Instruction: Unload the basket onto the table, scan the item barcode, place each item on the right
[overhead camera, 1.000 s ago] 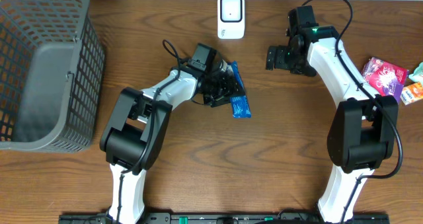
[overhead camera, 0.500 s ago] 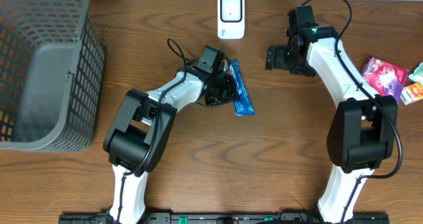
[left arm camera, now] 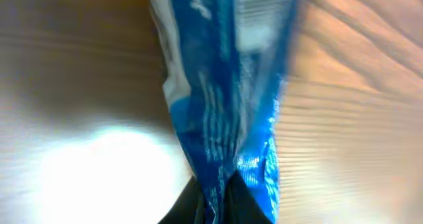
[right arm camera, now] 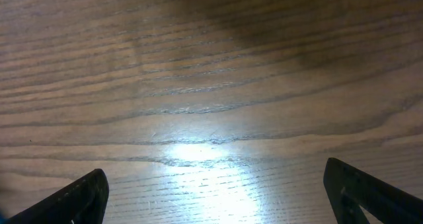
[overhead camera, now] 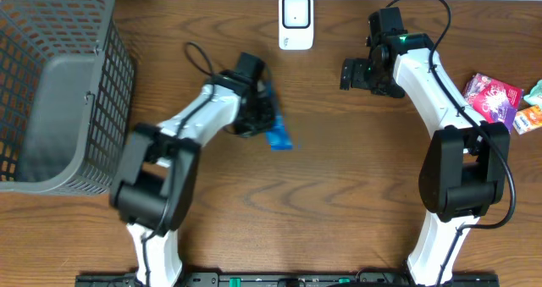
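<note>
Wooden table (overhead camera: 339, 194) seen from above, with 2 robot arms. Left gripper (overhead camera: 261, 116) is clenched on a blue packet (overhead camera: 279, 136), left of centre and nearer than the white scanner (overhead camera: 295, 20) at the far edge. Right gripper (overhead camera: 349, 74) hangs spread wide and empty, right of the scanner. Step in hand looks like carrying the packet left, away from the scanner. Next, the barcode side likely needs turning toward the scanner's face.

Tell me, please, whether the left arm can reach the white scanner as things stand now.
Probably yes. The left gripper, shut on the blue packet, is near the white scanner, and nothing lies between them. The open right gripper is off to the side.
</note>
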`<control>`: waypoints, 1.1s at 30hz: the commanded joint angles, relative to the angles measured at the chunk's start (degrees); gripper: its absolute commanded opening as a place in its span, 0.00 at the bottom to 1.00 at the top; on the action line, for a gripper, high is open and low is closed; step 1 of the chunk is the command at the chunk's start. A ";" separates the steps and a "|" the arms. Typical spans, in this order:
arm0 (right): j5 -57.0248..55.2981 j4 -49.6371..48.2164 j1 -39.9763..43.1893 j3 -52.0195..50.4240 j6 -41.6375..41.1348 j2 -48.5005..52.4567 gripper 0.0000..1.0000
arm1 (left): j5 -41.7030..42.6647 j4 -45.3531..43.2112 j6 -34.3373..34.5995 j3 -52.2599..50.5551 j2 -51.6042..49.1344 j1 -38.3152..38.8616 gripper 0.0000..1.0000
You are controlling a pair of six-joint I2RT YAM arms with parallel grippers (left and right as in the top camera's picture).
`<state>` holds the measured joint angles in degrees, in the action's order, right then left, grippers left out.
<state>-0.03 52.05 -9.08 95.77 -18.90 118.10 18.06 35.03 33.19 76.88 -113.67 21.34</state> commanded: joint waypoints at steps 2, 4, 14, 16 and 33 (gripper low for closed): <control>-0.74 0.02 -0.35 -0.31 -0.79 -0.81 0.99 | -27.91 5.55 -9.62 -0.46 9.35 -0.33 0.07; -0.74 0.02 -0.35 -0.31 -0.79 -0.81 0.99 | -34.05 7.08 -12.39 -0.46 11.34 0.00 0.07; -0.74 0.02 -0.35 -0.31 -0.79 -0.81 0.99 | -50.82 7.30 -18.14 -0.50 10.32 3.43 0.07; -0.76 0.02 -0.35 -0.31 -0.79 -0.81 0.99 | -50.86 6.43 -18.14 -0.55 8.72 5.01 0.07; -0.74 0.02 -0.35 -0.31 -0.79 -0.81 0.99 | -52.83 7.17 -9.75 -0.52 -4.55 18.60 0.07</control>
<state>-0.03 52.05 -9.08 95.77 -18.90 118.10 -36.36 41.69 17.67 76.51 -118.32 38.79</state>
